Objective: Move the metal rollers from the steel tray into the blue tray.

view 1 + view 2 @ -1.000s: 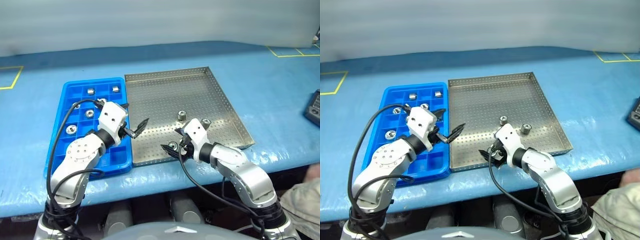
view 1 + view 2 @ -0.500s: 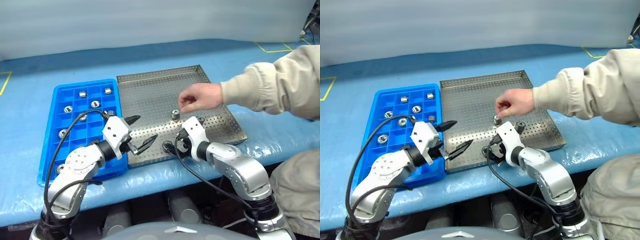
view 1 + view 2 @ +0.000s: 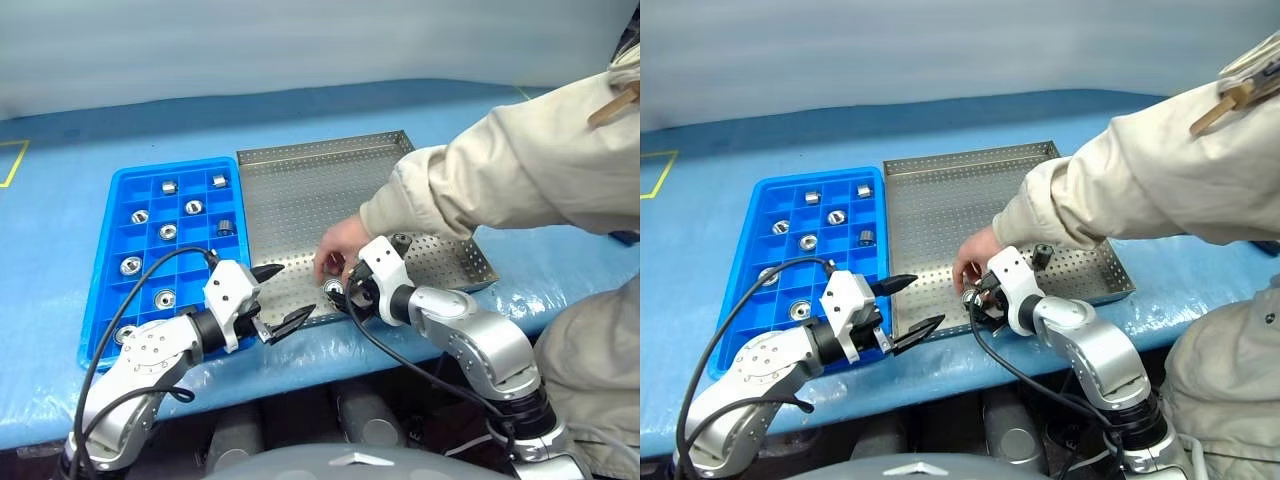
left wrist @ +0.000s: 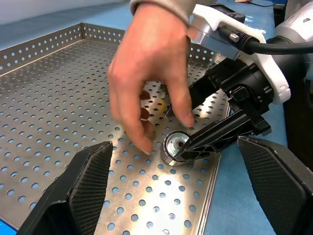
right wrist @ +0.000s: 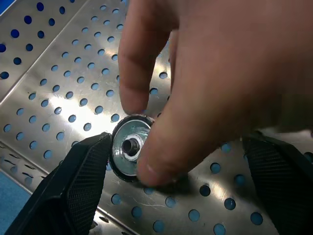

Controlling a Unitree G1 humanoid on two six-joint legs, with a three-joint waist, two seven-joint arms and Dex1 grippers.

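Blue tray [image 3: 105, 270]: on the blue table [image 3: 60, 210], left of the steel tray, long edges touching; rollers lie singly in several of its compartments, e.g. one [image 3: 193, 207] near the far right corner
Left gripper [image 3: 281, 297]: fingers spread wide, nothing between them; hangs over the near edge of the steel tray at its left corner, tips pointing right toward the right gripper
Steel tray [image 3: 290, 190]: perforated floor, far half bare
Roller at near edge [image 4: 175, 147]: lies on the steel tray floor close to the near rim, bore showing; a person's fingertips touch it
Person's hand [image 3: 335, 255]: reaches in from the right, sleeve [image 3: 500, 170] crossing the tray's right side; fingers on the roller, seen close in the right wrist view [image 5: 129, 144]
Right gripper [image 3: 340, 297]: fingers apart, one on each side of that roller and the person's fingertips; holds nothing
Second roller [image 3: 401, 241]: stands on the steel tray floor toward the right edge, just beyond the right gripper's wrist
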